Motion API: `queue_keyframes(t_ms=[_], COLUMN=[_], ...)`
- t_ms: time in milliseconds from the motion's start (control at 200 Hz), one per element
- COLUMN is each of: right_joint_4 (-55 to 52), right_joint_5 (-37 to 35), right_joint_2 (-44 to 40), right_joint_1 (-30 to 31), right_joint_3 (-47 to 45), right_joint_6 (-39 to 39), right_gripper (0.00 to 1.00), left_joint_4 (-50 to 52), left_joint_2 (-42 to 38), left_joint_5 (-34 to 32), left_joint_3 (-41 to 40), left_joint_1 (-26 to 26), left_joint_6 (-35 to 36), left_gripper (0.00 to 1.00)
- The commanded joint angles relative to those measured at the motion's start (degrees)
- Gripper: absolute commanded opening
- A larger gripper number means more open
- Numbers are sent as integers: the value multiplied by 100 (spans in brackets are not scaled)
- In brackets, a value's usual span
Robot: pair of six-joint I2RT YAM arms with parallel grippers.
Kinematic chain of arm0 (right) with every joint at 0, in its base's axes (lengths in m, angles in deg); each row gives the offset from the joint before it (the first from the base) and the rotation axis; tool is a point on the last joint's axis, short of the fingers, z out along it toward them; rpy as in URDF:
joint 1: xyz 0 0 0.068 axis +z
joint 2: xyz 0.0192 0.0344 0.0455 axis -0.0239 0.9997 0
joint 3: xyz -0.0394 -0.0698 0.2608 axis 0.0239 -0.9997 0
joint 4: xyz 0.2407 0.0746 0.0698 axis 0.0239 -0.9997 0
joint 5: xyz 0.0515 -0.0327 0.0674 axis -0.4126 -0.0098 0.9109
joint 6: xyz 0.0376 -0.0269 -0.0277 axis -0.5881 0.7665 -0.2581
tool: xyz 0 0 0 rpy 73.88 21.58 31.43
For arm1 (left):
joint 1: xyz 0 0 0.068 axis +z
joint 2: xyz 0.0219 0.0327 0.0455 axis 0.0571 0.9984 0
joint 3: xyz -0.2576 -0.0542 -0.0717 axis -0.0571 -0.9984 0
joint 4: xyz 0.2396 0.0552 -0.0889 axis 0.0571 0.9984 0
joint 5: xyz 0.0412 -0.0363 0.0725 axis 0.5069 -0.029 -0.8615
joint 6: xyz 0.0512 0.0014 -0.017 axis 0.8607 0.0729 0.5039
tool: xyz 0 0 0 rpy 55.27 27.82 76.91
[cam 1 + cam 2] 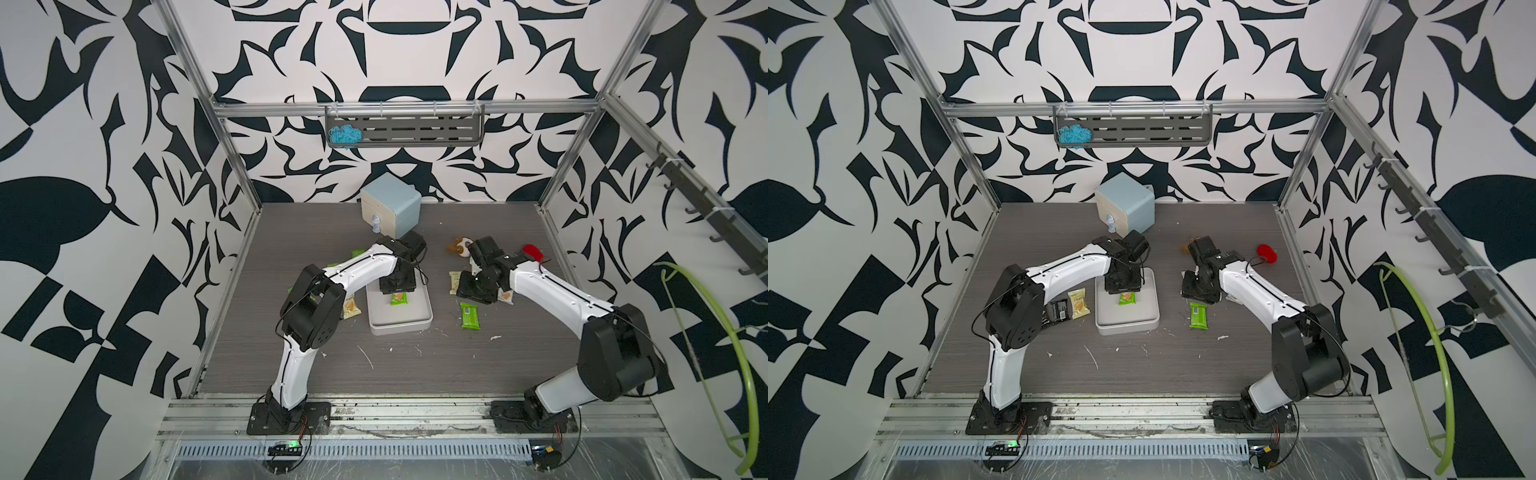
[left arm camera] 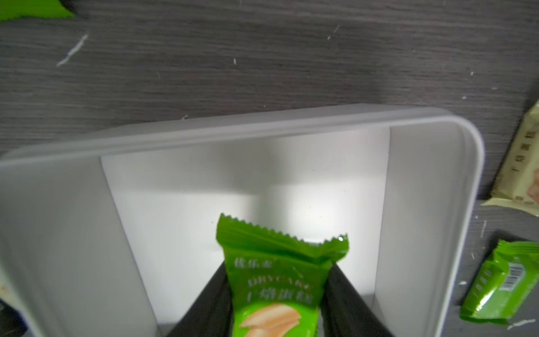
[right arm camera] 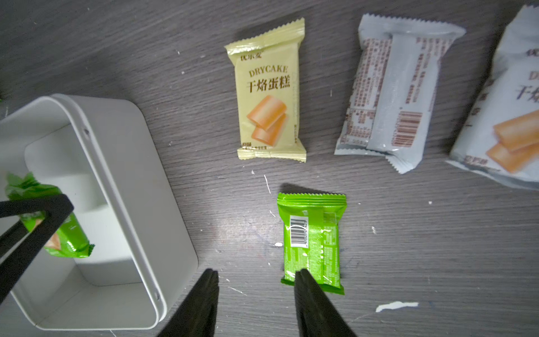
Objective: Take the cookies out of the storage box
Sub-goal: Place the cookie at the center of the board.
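Observation:
The storage box [image 1: 399, 328] is an off-white tray at the table's middle, seen in both top views [image 1: 1127, 328]. My left gripper [image 2: 279, 265] is shut on a green cookie packet [image 2: 277, 291] inside the box [image 2: 262, 122]; no other packet shows in it. My right gripper [image 3: 256, 272] hangs open over bare table beside the box [image 3: 122, 163], one finger over the end of a green packet [image 3: 310, 242]. Other cookies lie outside: a pale yellow one [image 3: 269, 96] and two white ones [image 3: 390, 90] to the right, a yellow [image 1: 1079, 303] and a black one [image 1: 1057, 311] to the left.
A light-blue drawer cabinet [image 1: 390, 205] stands at the back. A brown-white plush toy [image 1: 457, 246] and a red object [image 1: 534, 252] lie behind my right arm. A green hoop [image 1: 731, 332] hangs on the right wall. White scraps dot the table in front.

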Motion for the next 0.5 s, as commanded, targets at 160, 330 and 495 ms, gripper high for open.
queue_keyframes(t_ms=[160,330,495], right_joint_4=[-48,-2,-3], right_joint_5=[-29,-55,-109], right_joint_2=[-148,-133,-102], right_joint_1=[-12,-12,-12], right_joint_3=[214,214,334], right_joint_6=[93,103,95], right_gripper=[48,48,48], left_joint_4=[435,607,619], left_joint_2=[-1250,-2141,-2961], left_joint_5=[-247,-496,-631], left_joint_3=[-562,-1395,-2358], left_joint_1=[124,195,253], left_joint_6=[-105,-213,-425], left_gripper=[51,51,51])
